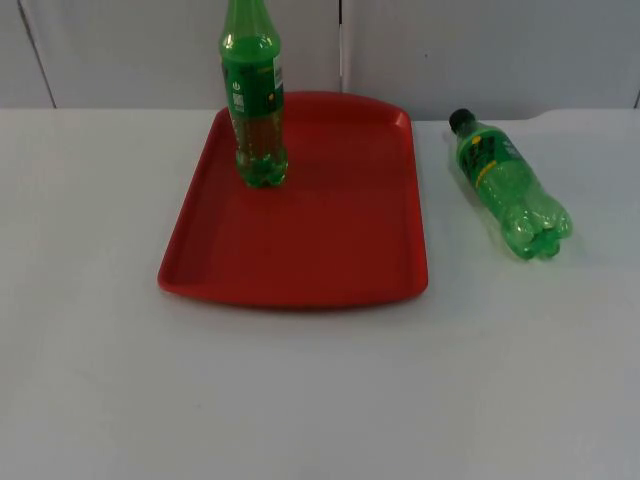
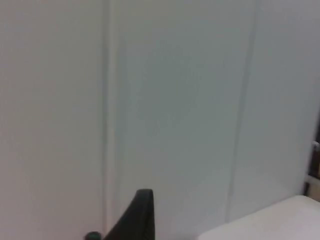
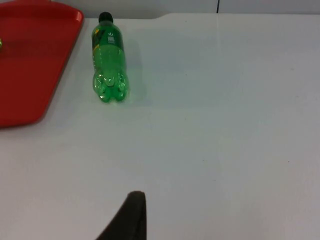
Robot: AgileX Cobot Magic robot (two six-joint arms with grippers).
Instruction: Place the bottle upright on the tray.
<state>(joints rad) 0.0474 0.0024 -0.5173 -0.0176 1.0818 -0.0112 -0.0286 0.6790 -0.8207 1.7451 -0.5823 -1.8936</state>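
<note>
The left hand's matte black fingertip is a tapered wedge with a blunt, rounded top and a small dark round knob at its base; the right hand's fingertip is equally black, smooth and unmarked

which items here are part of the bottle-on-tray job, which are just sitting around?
Job items:
- lying bottle, on its side on the table, right of the tray
- red tray
- right gripper, over the bare table short of the lying bottle

Not in play:
- standing bottle, already upright on the tray's far left part
- white table
- left gripper, waiting, facing the partition wall
</note>
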